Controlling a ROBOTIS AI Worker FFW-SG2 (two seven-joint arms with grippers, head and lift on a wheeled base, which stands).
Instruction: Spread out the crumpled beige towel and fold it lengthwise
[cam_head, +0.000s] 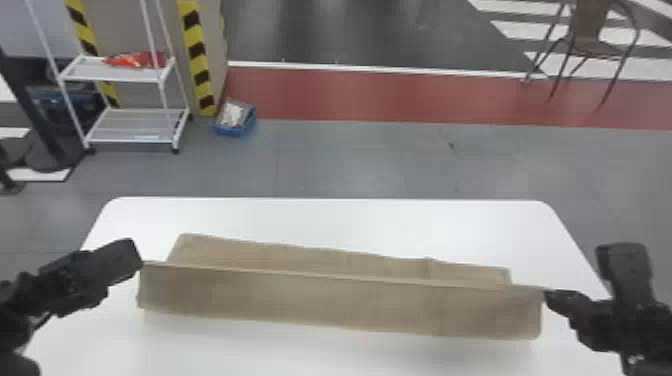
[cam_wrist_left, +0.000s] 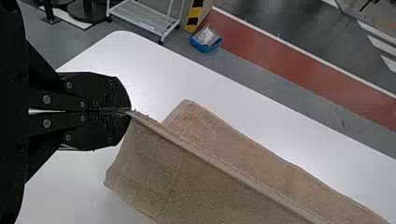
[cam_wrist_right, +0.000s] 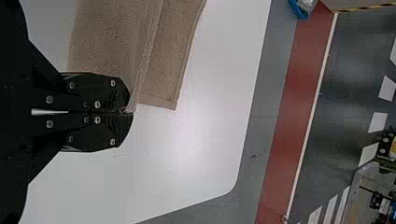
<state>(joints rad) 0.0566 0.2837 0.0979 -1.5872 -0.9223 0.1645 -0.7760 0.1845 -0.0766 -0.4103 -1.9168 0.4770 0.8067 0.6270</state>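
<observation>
Beige towel (cam_head: 325, 302) btwn both grippers, over the white bench (cam_head: 350, 215). L gripper (cam_head: 141, 263) pressed tight, pinching towel at its L end; R gripper (cam_head: 546, 292) likewise, pinching R end. Edge btwn them = taut, nearly straight ridge. Near panel: long rect., drops from ridge on robot's side of both grippers. Far panel: narrower visible strip, beyond the ridge, low over the bench. Can't tell if near panel's bottom hem touches bench.

Material: matte terry-type cloth, nubby, soft. Bench top smooth, flat, w/ rounded corners.

L wrist view: L gripper (cam_wrist_left: 130, 111) w/ fuzzy, slightly ragged bit of edge in its tips; pile texture + faint crosswise creases on near panel. R wrist view: R gripper (cam_wrist_right: 132, 112) on end of a thick stitched hem; squared far-panel corner just beside tips.

Head view, bkgd: white wire-type cart (cam_head: 117, 76) on floor, beyond L gripper, w/ orange-red packet (cam_head: 131, 60) on upper shelf. Blue box (cam_head: 235, 132), open-top, on floor beyond bench, fwd and R of L gripper; whitish stuff inside, type unclear. Chair (cam_head: 590, 47) w/ thin legs, well beyond R gripper.
</observation>
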